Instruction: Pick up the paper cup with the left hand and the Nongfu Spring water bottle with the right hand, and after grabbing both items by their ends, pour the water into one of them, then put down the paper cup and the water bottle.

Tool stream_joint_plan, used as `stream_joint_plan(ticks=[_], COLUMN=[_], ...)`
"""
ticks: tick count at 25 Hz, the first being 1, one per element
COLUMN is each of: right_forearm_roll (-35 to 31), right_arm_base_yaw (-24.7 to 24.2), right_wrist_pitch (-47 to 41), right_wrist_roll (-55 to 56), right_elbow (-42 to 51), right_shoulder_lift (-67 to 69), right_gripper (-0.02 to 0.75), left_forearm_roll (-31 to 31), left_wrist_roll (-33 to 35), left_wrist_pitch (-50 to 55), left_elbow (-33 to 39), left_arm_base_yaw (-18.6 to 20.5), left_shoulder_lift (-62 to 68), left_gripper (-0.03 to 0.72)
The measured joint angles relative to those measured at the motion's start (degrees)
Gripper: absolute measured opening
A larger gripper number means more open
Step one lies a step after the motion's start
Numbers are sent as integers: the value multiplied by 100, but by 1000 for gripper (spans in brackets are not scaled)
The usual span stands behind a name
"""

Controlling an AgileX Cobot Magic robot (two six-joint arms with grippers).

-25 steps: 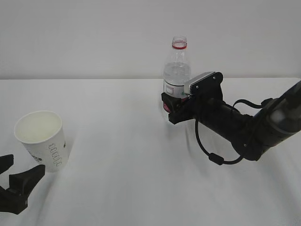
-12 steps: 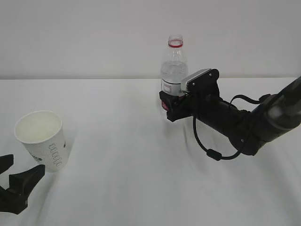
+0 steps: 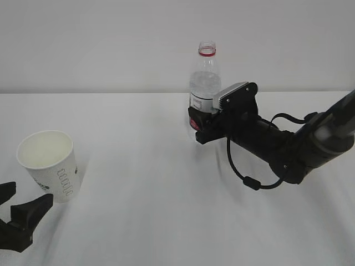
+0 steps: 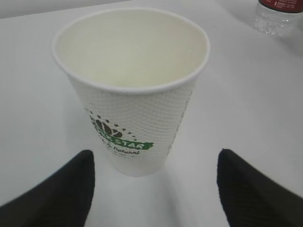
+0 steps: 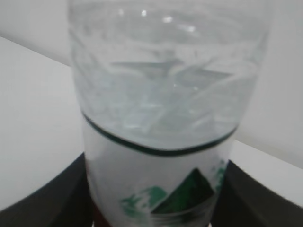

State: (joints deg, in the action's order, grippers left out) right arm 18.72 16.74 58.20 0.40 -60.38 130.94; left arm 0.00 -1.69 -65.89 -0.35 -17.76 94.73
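Note:
The white paper cup (image 3: 50, 163) with a green logo stands upright and empty at the left of the table. My left gripper (image 3: 28, 198) is open just in front of it, low over the table; in the left wrist view the paper cup (image 4: 132, 94) sits beyond the two black fingertips of the left gripper (image 4: 155, 156), not between them. The Nongfu Spring water bottle (image 3: 205, 77), uncapped, stands at the back centre. My right gripper (image 3: 197, 125) is at its label, and both fingers of the right gripper (image 5: 156, 189) press the bottle (image 5: 156, 142). Water (image 5: 161, 90) fills it above the label.
A white table (image 3: 166, 210) runs under a plain white wall. The right arm (image 3: 288, 147) with its looping cable lies low across the table's right half. The bottle's base (image 4: 277, 14) shows at the top right of the left wrist view.
The right gripper and the bottle have shifted slightly left, and the right fingers have closed in onto the bottle. The left gripper and the cup have not moved.

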Motion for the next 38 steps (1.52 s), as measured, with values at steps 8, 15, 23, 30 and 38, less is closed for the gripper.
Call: stream_joint_plan(ticks=[8,15,23,30,38], right_forearm_roll=[60,93,93,70,-158], right_arm_base_yaw=[0,0,0,0,0], right_wrist_pitch=[221,460,290,229,272], right_wrist_roll=[0,0,0,-99,-171], right_elbow=[96,358,760,1196,1761], right_shoulder_lift=[0,-34,-376,-664,-1034], right_gripper=[461,461,458,458,457], left_forearm_roll=[0,0,0,0,0], left_wrist_roll=[0,0,0,0,0], left_wrist_pitch=[0,0,0,0,0], left_elbow=[0,0,0,0,0], left_arm_base_yaw=[0,0,0,0,0], left_shoulder_lift=[0,0,0,0,0], left_gripper=[601,589,587,587,587])
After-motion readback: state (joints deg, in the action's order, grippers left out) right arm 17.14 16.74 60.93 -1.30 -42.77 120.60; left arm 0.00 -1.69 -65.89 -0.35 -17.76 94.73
